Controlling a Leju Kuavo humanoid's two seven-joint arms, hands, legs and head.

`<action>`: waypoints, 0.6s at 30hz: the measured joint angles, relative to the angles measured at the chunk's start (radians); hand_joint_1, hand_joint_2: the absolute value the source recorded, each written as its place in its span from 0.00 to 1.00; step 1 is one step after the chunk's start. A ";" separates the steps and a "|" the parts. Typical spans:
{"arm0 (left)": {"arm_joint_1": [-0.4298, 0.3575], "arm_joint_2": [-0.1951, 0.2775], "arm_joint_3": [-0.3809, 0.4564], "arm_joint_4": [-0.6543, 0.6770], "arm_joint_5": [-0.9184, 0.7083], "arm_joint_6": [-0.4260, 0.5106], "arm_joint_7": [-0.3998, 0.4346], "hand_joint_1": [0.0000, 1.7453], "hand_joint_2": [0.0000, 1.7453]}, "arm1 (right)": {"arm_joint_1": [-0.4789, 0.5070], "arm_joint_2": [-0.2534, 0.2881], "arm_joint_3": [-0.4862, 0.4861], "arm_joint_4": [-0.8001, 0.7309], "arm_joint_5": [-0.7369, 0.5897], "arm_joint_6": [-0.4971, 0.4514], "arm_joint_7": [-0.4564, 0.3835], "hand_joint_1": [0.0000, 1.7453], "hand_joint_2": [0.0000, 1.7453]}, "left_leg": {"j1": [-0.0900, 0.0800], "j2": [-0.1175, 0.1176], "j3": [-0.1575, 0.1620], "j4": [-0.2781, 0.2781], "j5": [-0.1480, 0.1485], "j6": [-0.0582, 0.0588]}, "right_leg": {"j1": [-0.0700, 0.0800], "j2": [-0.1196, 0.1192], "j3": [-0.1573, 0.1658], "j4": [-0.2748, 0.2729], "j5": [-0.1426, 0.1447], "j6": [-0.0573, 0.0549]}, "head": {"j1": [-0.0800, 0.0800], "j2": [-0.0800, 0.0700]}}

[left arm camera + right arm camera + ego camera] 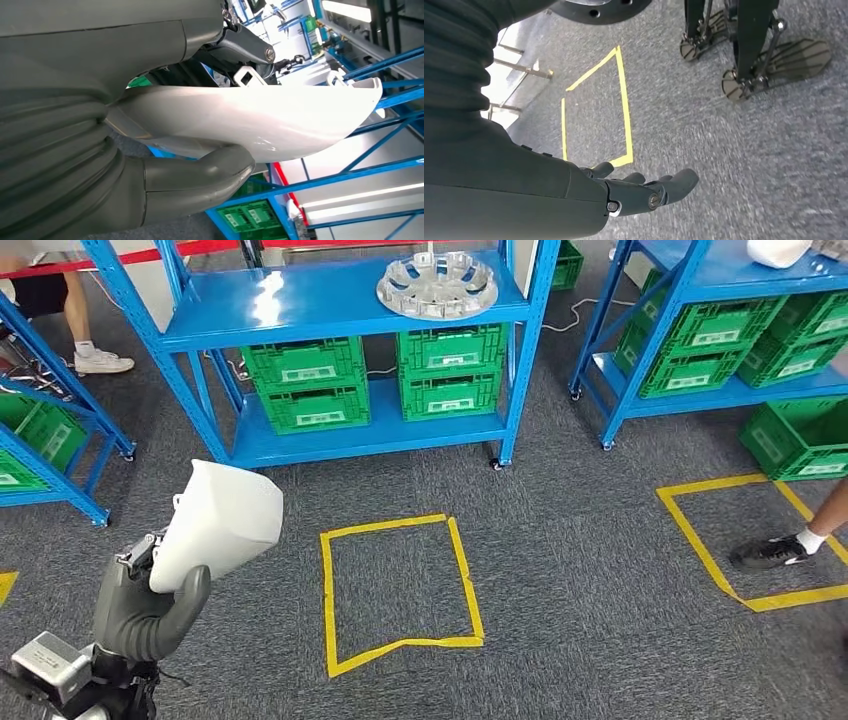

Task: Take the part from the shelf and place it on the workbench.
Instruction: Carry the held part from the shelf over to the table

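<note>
Grey carpet floor, blue shelf point(340, 300) at 12 o'clock; my left hand point(150, 615) grips the white part point(220, 525) at 8 o'clock, right hand point(644, 192) hangs empty, fingers apart, so I'd keep the part level while walking to the worktop.

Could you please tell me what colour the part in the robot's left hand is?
White; the part shows best in the head view, gripped by the left hand.

White curved plastic part point(218, 523) sits in the left hand point(150, 615), low on the left, over grey carpet point(580, 530). Yellow tape square point(400, 585) lies right of it. Behind: blue metal shelf point(340, 310), round silver metal part point(437, 284) on top, green plastic crates point(380, 380) below. Second tape square point(750, 540) far right.
</note>
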 joint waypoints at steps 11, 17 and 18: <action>-0.011 -0.004 0.000 0.009 0.007 -0.005 0.000 1.00 1.00 | 0.000 -0.005 -0.001 0.000 -0.013 0.003 0.003 0.00 1.00 | -0.004 0.010 -0.182 0.046 0.128 0.009 | 0.005 0.009 0.157 0.062 -0.158 -0.003 | 0.004 0.000; -0.044 -0.012 -0.005 0.035 0.008 -0.018 -0.001 1.00 1.00 | -0.004 -0.001 -0.015 0.001 -0.045 0.037 -0.002 0.00 1.00 | 0.001 0.005 -0.216 0.087 0.098 -0.028 | 0.006 0.003 0.159 -0.022 -0.142 -0.047 | 0.004 0.000; -0.044 -0.013 -0.007 0.040 0.005 -0.020 -0.005 1.00 1.00 | -0.005 0.000 -0.018 0.001 -0.049 0.043 -0.006 0.00 1.00 | 0.004 0.003 -0.230 0.132 0.046 -0.033 | 0.005 0.003 0.143 -0.023 -0.129 -0.051 | 0.002 0.000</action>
